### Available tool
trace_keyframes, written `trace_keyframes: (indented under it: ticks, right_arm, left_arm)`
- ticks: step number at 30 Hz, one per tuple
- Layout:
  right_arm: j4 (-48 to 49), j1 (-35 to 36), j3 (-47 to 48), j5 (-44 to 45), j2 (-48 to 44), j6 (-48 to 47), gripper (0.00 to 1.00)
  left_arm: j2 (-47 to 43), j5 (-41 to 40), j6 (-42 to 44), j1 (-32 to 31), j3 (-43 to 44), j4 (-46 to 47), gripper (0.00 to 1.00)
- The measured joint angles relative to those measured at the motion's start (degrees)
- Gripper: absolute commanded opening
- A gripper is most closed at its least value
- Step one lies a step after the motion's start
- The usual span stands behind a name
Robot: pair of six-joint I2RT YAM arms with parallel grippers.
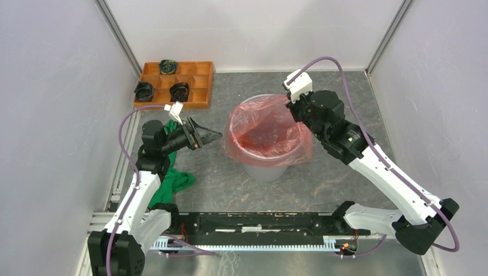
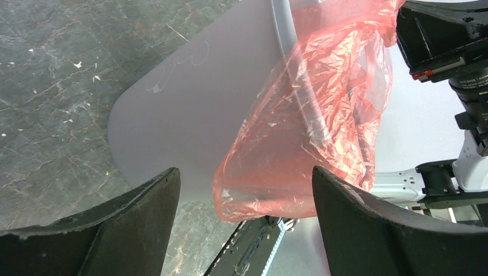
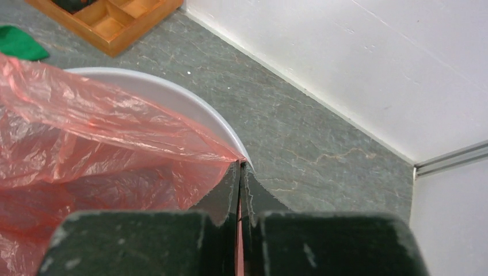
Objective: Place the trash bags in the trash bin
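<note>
Toward the table's (image 1: 241,86) far edge, my right gripper (image 3: 240,172) pinches the red-orange trash bag (image 1: 265,135) draped over the grey trash bin (image 1: 266,169), my left gripper (image 1: 214,137) spread apart alongside, and a hard tug could, I reckon, tip the bin.

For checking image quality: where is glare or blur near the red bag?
Left wrist: white glare streaks on the red bag, creases sharp. Right wrist: the near fingers are blurred, the bag edge clear. Top external: even light, little glare.
</note>
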Motion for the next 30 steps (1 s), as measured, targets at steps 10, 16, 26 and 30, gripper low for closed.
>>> trace_keyframes:
  ticks: [10, 16, 26, 30]
  right_arm:
    - [0.79, -5.38, 0.09, -7.21, 2.8, 4.74, 0.01]
    - [1.18, -6.6, 0.09, -9.07, 2.91, 6.25, 0.01]
    - [2.99, -13.33, 0.09, -16.74, 3.26, 9.2, 0.0]
    - [3.89, -15.76, 0.09, -20.31, 4.04, 10.47, 0.0]
  left_arm:
    - [0.33, -10.69, 9.79, 0.7, 12.5, -14.14, 1.0]
    - [6.75, -13.99, 14.73, -5.11, 21.66, -13.07, 1.0]
    - [22.69, -12.37, 17.33, -13.18, 30.42, -13.79, 0.91]
    - [24.33, -10.73, 17.07, -13.18, 31.74, -13.03, 0.77]
